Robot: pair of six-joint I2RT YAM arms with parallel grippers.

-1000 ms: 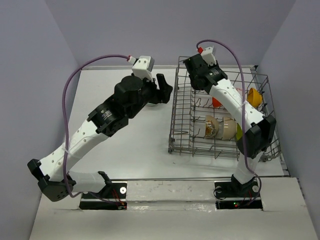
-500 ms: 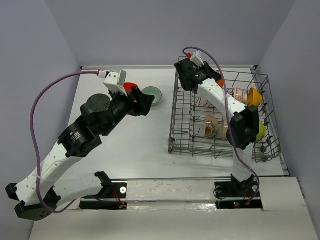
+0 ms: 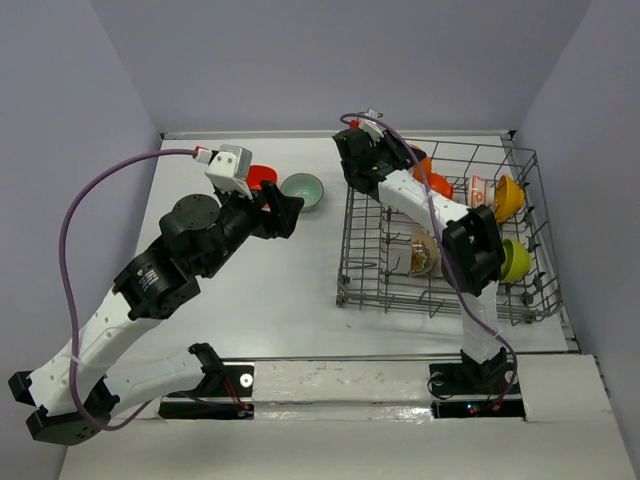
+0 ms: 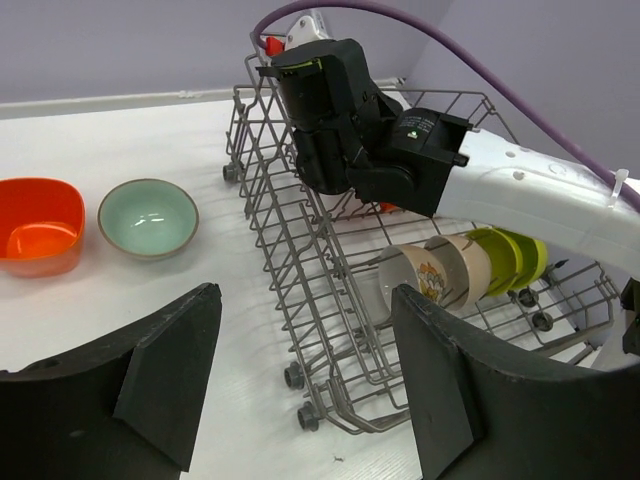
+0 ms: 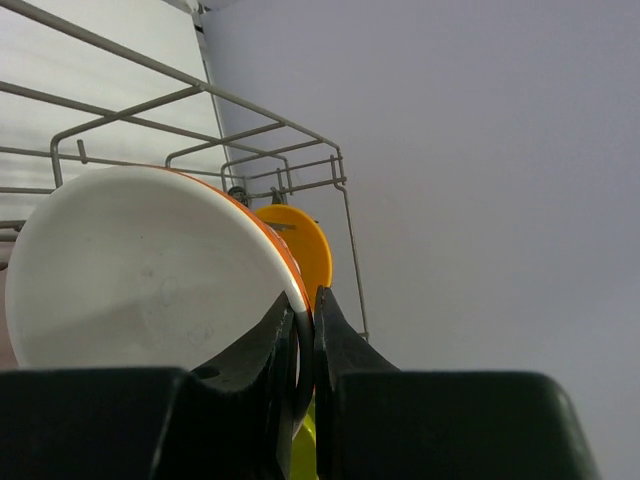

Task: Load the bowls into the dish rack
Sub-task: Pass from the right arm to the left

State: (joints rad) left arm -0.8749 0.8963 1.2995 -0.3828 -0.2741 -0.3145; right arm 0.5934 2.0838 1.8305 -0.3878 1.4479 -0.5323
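**Bowls, in rack.** Orange bowl [image 5: 150,270], white inside, at the rack's [image 3: 346,240] far left, tilted on edge. Its rim was pinched between the fingers of the right gripper [image 5: 305,310], which were clamped tight on it. Whether it rested on the tines could not be told. Yellow bowl [image 5: 300,245] on edge just behind it in the right wrist view, at the far right of the rack. White bowl with red marks [image 3: 480,188] just left of the yellow one. In the near row, on edge and close together: patterned bowl [image 4: 418,282], cream bowl [image 4: 462,268], green bowls [image 4: 512,257], in that order from left to right.

**Bowls, on table.** Red bowl [image 4: 38,222] and teal bowl [image 4: 148,217], both upright, side by side on the far middle of the table [image 3: 270,290], left of the rack and apart from it. The red one lay to the left.

**Rack.** Grey wire, on the right half of the table.

**Left gripper** [image 4: 305,330]. Jaws spread wide, nothing between them. It hung over the table just near of the red and teal bowls, touching neither.

**Right arm.** Reached from the near edge across the rack to its far left corner.
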